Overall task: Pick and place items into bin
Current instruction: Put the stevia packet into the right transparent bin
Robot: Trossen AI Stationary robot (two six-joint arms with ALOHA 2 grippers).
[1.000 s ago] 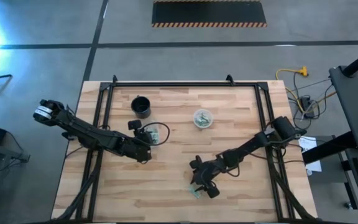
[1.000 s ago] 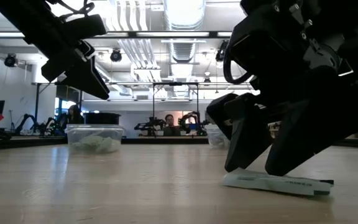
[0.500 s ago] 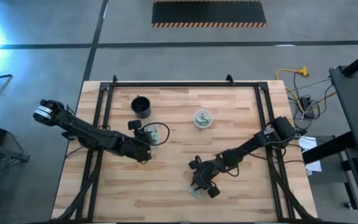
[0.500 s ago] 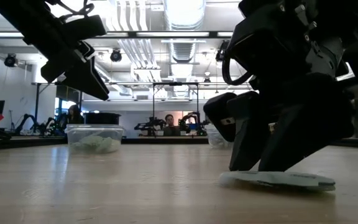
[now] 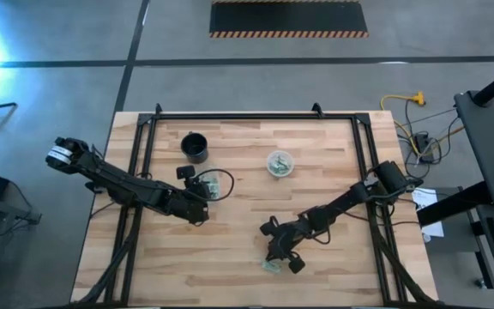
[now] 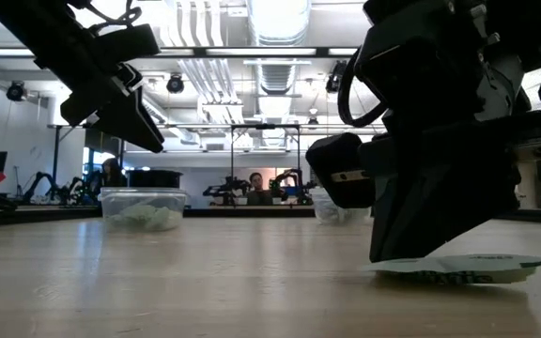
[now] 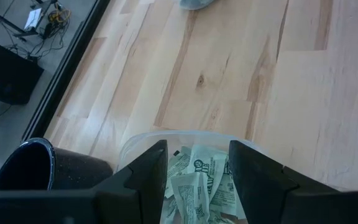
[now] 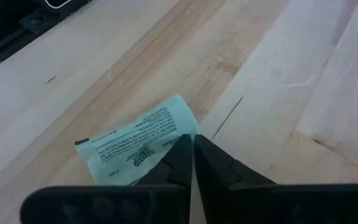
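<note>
Item (image 8: 135, 149) pinched by R gripper (image 8: 191, 155), flat on table (image 8: 291, 93).

On the table (image 5: 333, 172), the black cup (image 5: 194, 147) stands toward the far left, with a clear tub (image 5: 216, 184) of packets just beside it, nearer the front. A second tub (image 5: 279, 163) sits near the middle (well apart from the first). One packet (image 5: 272, 267) lies by the front edge, right of centre, under the right gripper (image 5: 282, 260).

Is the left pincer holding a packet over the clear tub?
No, the left pincer is open and empty above the clear tub, whose packets lie inside.
</note>
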